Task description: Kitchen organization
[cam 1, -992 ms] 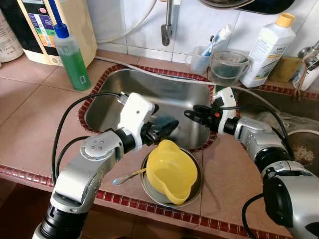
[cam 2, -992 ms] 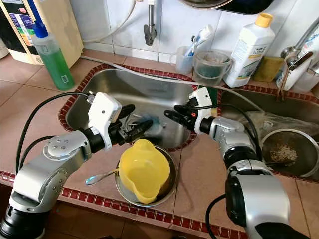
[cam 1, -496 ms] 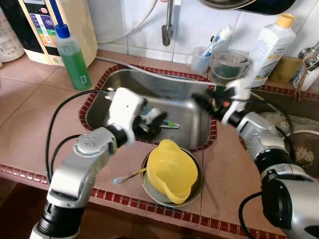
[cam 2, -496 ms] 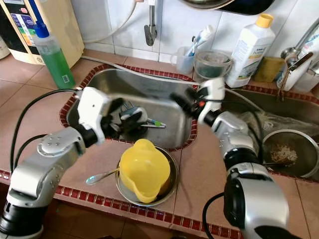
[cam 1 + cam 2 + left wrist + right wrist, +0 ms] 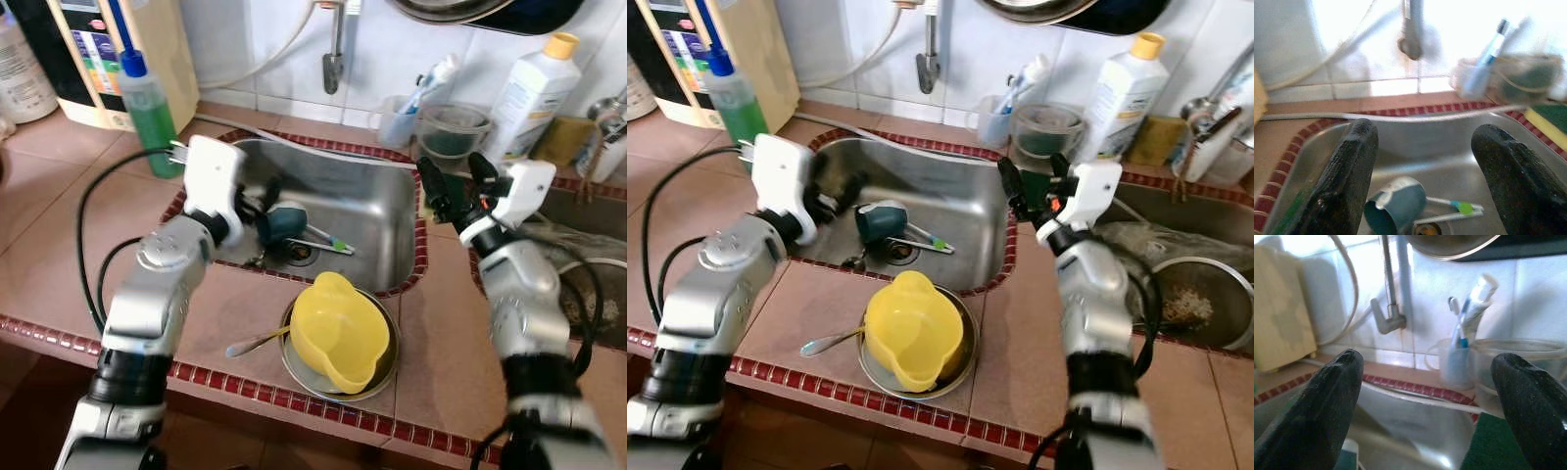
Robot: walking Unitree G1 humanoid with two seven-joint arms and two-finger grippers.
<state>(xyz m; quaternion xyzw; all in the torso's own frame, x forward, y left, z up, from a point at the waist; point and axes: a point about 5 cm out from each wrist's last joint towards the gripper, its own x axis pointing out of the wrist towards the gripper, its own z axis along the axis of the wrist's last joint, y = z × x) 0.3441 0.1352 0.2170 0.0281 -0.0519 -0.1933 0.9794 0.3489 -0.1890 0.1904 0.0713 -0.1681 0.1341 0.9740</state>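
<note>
Counter (image 5: pixel 59 255): terracotta tiles with dark red edging, white wall tiles behind.
Sink (image 5: pixel 377 211): steel basin, sitting recessed in the counter beneath a tap (image 5: pixel 335 59).
Yellow jug (image 5: pixel 338 331): resting in a steel bowl (image 5: pixel 384 367) just before the sink.
Teal cup (image 5: pixel 281 221): lying on its side in the sink near the drain, toothbrush (image 5: pixel 328 242) beside it.
Left gripper (image 5: pixel 1422 196): hovering over the sink's left edge, fingers spread wide, gripping nothing.
Right gripper (image 5: pixel 453 184): hanging over the sink's right rim, fingers parted wide, empty.
</note>
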